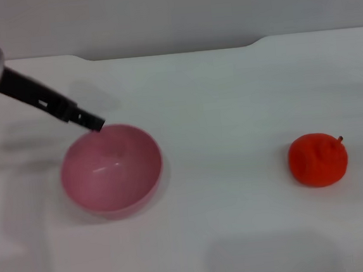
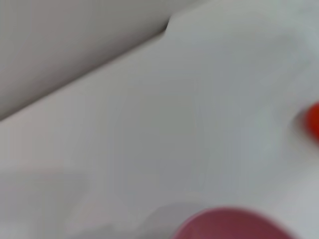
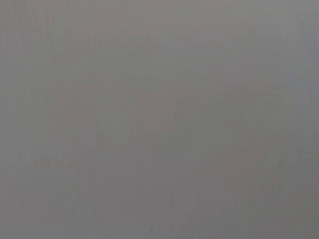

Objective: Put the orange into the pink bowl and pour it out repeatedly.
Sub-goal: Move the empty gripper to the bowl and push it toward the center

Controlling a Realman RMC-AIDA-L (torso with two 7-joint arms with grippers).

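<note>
The pink bowl (image 1: 111,171) rests on the white table at the left, its opening tipped a little toward me, and it holds nothing. The orange (image 1: 318,159) lies by itself on the table far to the right, stem pointing up and right. My left gripper (image 1: 96,124) reaches in from the upper left, its dark tip at the bowl's far rim. The left wrist view catches the bowl's rim (image 2: 234,224) and a sliver of the orange (image 2: 314,119). My right gripper is out of view, and its wrist view shows only flat grey.
The white table (image 1: 217,107) ends in a back edge with a shallow notch against a grey wall (image 1: 170,9). Bare tabletop separates the bowl from the orange.
</note>
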